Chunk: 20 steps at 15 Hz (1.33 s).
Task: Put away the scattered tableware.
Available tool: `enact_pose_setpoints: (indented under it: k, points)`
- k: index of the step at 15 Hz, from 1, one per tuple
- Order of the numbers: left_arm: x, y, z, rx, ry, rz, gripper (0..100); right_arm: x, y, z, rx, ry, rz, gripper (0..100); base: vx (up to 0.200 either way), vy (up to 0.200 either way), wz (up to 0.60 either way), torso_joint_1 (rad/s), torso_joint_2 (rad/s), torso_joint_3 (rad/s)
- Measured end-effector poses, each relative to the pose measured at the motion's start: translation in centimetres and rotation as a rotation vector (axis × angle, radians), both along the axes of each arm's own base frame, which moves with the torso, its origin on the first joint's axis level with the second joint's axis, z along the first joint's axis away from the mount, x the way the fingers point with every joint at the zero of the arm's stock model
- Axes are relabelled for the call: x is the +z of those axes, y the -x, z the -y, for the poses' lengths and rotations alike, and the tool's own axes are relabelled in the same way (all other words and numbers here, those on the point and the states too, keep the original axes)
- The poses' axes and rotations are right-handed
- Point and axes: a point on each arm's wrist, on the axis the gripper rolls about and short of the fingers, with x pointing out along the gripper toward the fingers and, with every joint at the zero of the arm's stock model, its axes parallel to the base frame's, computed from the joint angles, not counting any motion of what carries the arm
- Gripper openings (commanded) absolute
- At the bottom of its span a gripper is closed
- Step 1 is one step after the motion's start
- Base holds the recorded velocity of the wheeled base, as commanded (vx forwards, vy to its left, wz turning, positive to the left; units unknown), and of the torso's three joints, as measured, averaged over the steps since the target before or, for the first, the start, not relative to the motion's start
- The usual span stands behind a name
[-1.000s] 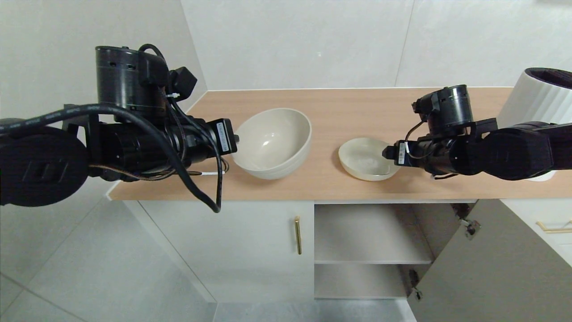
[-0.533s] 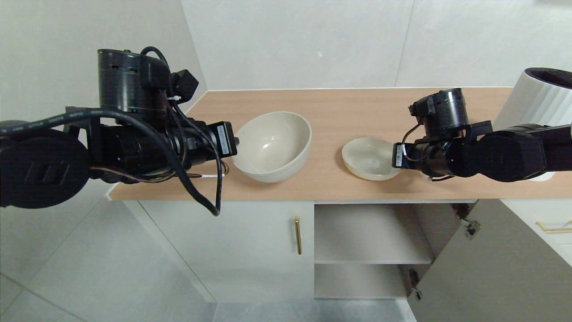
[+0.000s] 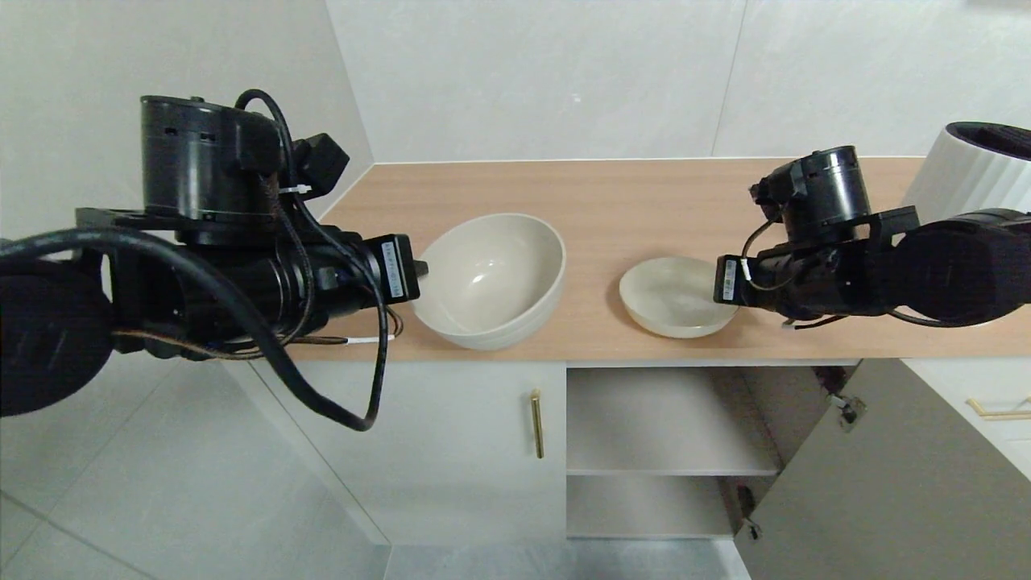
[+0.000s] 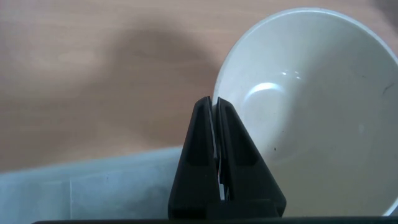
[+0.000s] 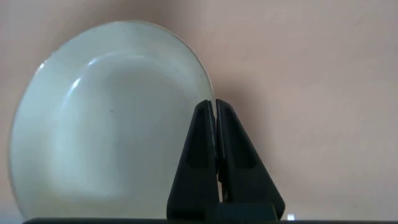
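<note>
Nothing is judged stowed yet. The big bowl (image 3: 491, 278) is pinched at its rim by the left gripper (image 4: 216, 106). The small dish (image 3: 672, 294), at its three o'clock, is likewise clamped by the right gripper (image 5: 216, 109). Both are kept at the counter's (image 3: 612, 201) front edge, with the open cupboard (image 3: 660, 427) at six o'clock.

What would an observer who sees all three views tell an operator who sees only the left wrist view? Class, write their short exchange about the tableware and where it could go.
Operator: The left gripper is shut on the large bowl at its rim. What is the other arm holding?
Observer: The right gripper is shut on the rim of a shallow dish, to the large bowl's right on the counter.
Operator: Is there storage nearby?
Observer: Yes. Below the counter, under the shallow dish, a cupboard has its door swung open, showing shelves.
</note>
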Motion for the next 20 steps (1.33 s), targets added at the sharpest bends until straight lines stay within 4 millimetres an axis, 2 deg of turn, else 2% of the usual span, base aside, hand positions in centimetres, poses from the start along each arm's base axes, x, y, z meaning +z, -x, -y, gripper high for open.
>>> enact_pose_setpoints:
  k: [2,5,8,11,16,20]
  points:
    - [-0.7,0.9,-0.3,-0.005,-0.016,-0.021,0,0.9,2.4,0.5,0.141,-0.079,-0.097,0,0.0,0.0,0.0,0.0,0.0,0.0]
    - [-0.9,2.8,-1.2,-0.009,-0.026,-0.018,0,2.0,5.1,1.6,0.185,-0.11,-0.112,0,0.0,0.0,0.0,0.0,0.0,0.0]
    - [-0.7,5.2,-2.3,-0.011,-0.006,0.016,0,0.7,8.1,2.7,0.191,-0.094,-0.161,0,0.0,0.0,0.0,0.0,0.0,0.0]
    - [-2.0,6.9,-3.4,0.003,0.001,0.041,0,-1.3,10.8,3.9,0.192,-0.071,-0.224,0,0.0,0.0,0.0,0.0,0.0,0.0]
    - [-3.9,8.8,-4.9,0.02,-0.008,0.087,0,-3.6,12.3,4.8,0.187,-0.079,-0.192,0,0.0,0.0,0.0,0.0,0.0,0.0]
    - [-5.2,8.3,-4.7,0.008,-0.025,0.036,0,-3.8,12.7,5.1,0.181,-0.09,-0.158,0,-0.15,0.0,0.0,0.002,0.0,0.001]
